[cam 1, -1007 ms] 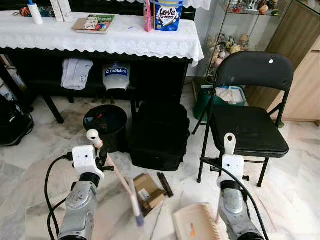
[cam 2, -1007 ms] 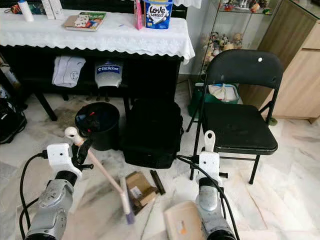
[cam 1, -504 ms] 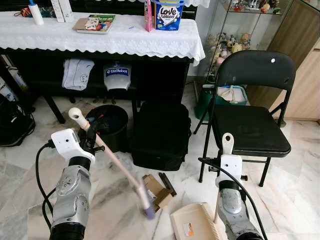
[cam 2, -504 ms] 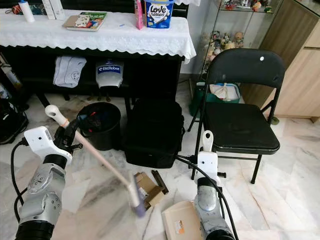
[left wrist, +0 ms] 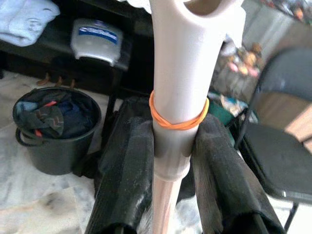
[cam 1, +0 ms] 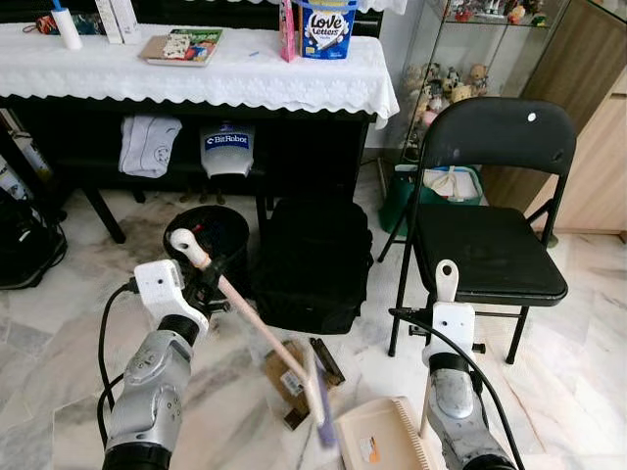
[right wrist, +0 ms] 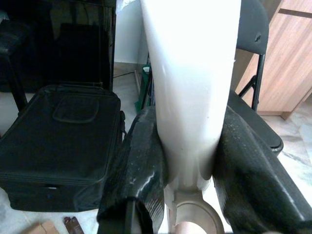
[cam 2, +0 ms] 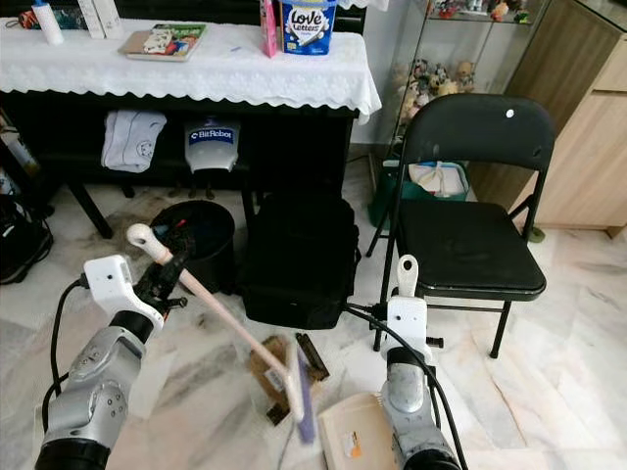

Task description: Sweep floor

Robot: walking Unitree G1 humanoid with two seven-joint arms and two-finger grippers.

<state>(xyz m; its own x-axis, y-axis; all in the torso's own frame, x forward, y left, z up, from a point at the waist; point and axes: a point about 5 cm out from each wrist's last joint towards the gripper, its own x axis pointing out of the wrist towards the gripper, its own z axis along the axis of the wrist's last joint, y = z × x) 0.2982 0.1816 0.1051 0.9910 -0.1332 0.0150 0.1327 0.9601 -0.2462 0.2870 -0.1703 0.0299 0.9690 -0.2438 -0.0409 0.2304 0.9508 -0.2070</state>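
Left gripper clamps the broom, its bristles touching the cardboard before the black bag. Right gripper clamps the dustpan beside that cardboard.

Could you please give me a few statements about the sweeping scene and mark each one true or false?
1. The left gripper is shut on the broom. True.
2. The right gripper hangs open with nothing in it. False: it is shut on the dustpan handle.
3. The folding chair is overturned. False: it stands upright.
4. The cardboard scrap lies on the floor near the broom head. True.
5. The black bucket stands left of the black bag. True.
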